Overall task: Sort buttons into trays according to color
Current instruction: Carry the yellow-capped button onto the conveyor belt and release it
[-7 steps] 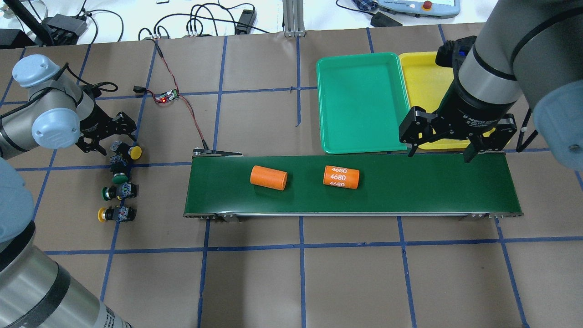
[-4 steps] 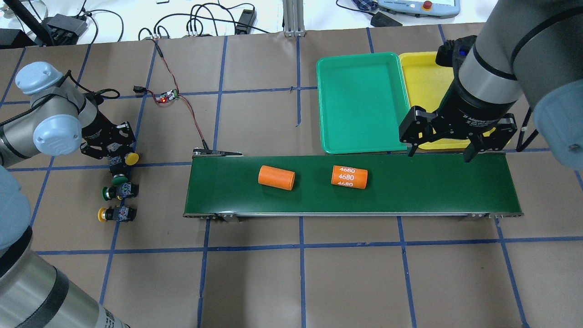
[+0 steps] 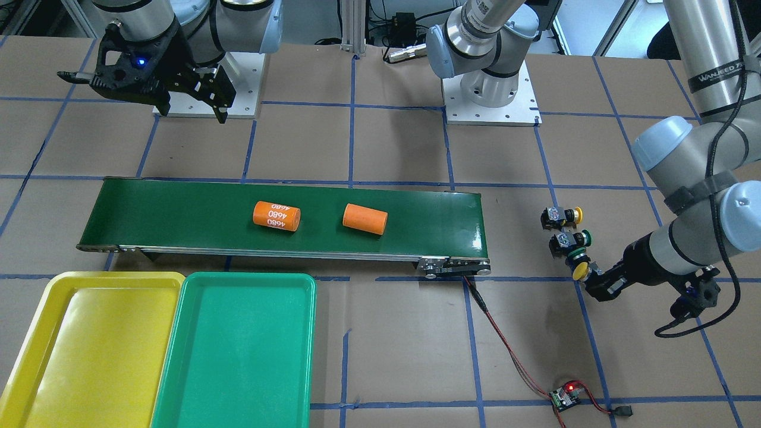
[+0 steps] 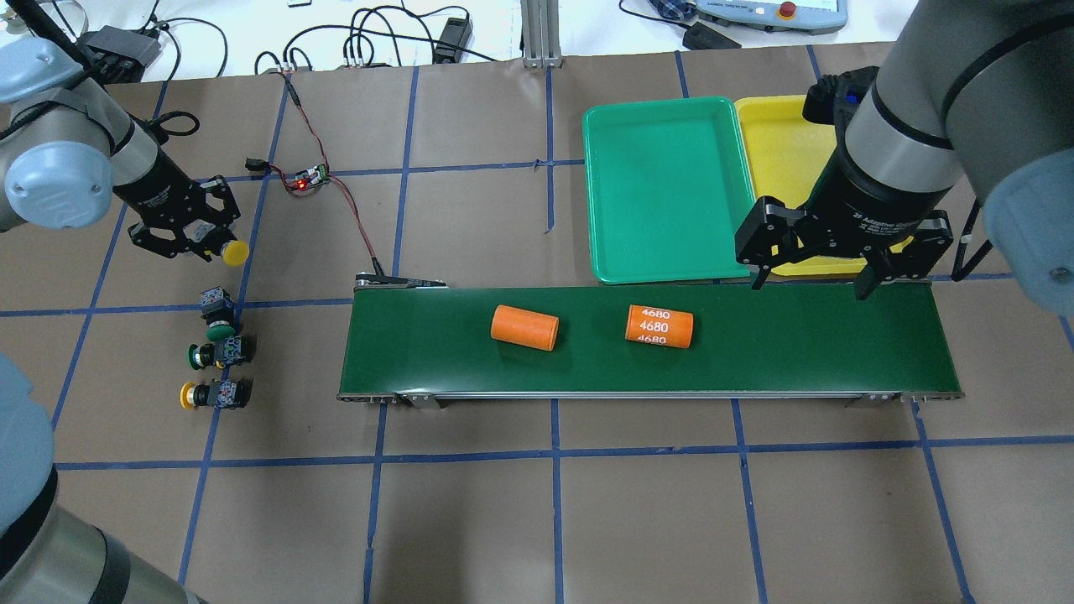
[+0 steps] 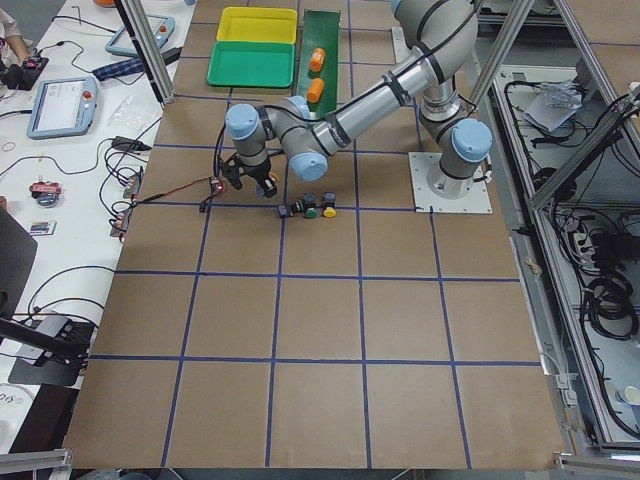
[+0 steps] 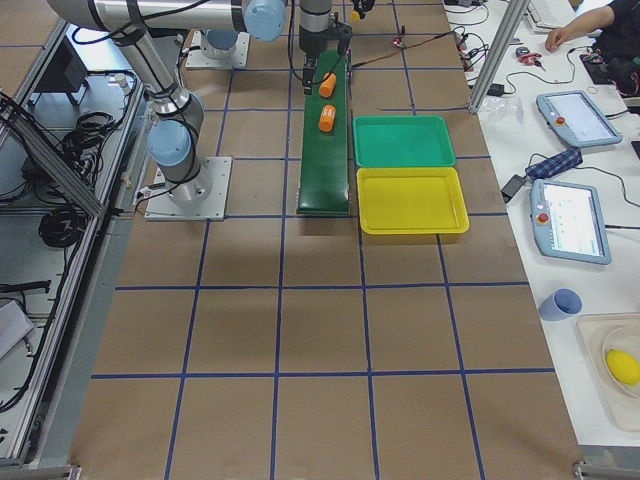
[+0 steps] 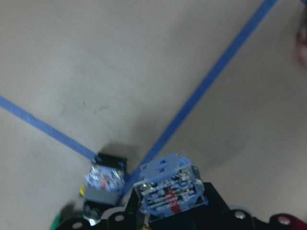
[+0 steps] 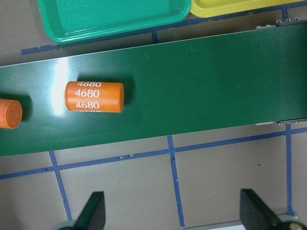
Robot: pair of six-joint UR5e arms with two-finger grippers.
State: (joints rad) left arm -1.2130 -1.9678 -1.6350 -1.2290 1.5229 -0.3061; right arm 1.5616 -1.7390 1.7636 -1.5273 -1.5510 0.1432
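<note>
My left gripper [image 4: 191, 236] is shut on a yellow-capped button [image 4: 234, 252] and holds it above the table, beyond the other buttons. The left wrist view shows its grey-blue contact block [image 7: 168, 189] between the jaws. On the table lie two green buttons [image 4: 220, 319] [image 4: 214, 352] and one yellow button [image 4: 210, 393]. My right gripper [image 4: 810, 287] is open and empty over the belt's near edge, away from the trays. The green tray [image 4: 663, 193] and the yellow tray [image 4: 780, 143] lie side by side behind the belt, both empty.
A long dark-green conveyor belt [image 4: 797, 344] carries a plain orange cylinder [image 4: 524, 327] and one marked "4680" [image 4: 659, 325]. A red-black wire with a small lit circuit board [image 4: 310, 176] runs from the belt's left end towards the far edge.
My left gripper has shut on the yellow button and lifted it away from the row, towards the far side. Both orange cylinders have moved right along the belt. The right arm has not moved.
</note>
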